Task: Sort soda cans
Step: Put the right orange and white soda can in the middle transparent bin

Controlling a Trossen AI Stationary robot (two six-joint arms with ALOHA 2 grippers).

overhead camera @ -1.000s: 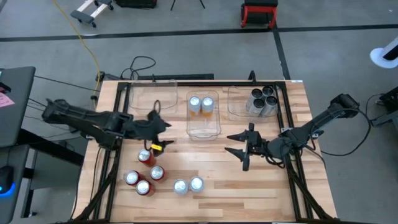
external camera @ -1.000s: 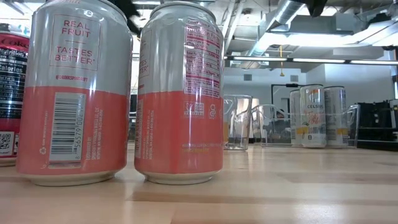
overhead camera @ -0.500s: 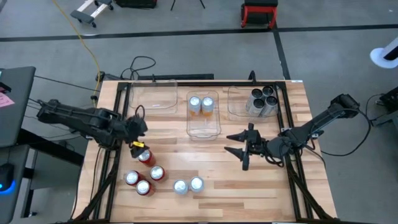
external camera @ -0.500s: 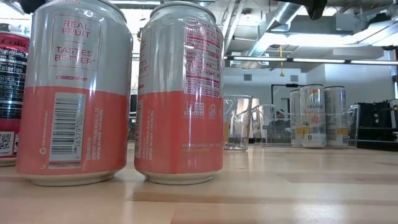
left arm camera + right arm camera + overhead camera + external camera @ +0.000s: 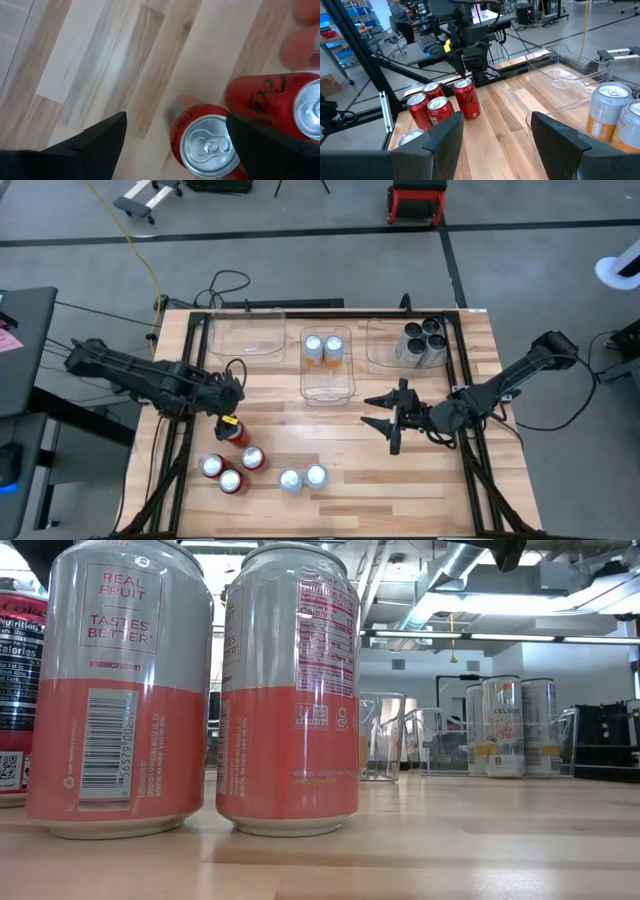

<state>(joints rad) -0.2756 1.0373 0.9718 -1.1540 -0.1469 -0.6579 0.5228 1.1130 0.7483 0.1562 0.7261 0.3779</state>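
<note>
Since half a second back the left end effector (image 5: 232, 416) has slid a bit right and down in the high view, so now it sits directly over the top red can (image 5: 238, 430) of the red bunch; the right arm hasn't budged

Left wrist view looks straight down on that red can (image 5: 205, 142), with the two dark fingers (image 5: 95, 140) spread wide on either side of it and not touching it as far as I can see. A second red can (image 5: 280, 102) stands right next to it

The other red cans (image 5: 228, 472) are grouped at lower left of the surface (image 5: 340, 480), and two silver-and-pink cans (image 5: 303, 477) stand side by side just right of them. Those same two fill the left half of the low view (image 5: 200, 690)

Across the top of the surface there are three clear bins: the left bin (image 5: 245, 335) shows no cans, the middle bin (image 5: 327, 385) has two orange-and-silver cans (image 5: 323, 347) at its far end, and the right bin (image 5: 380, 350) holds the dark cans (image 5: 424, 340) packed together

The right end effector (image 5: 383, 410) hovers at centre-right of the surface, fingers spread wide, holding nothing
</note>
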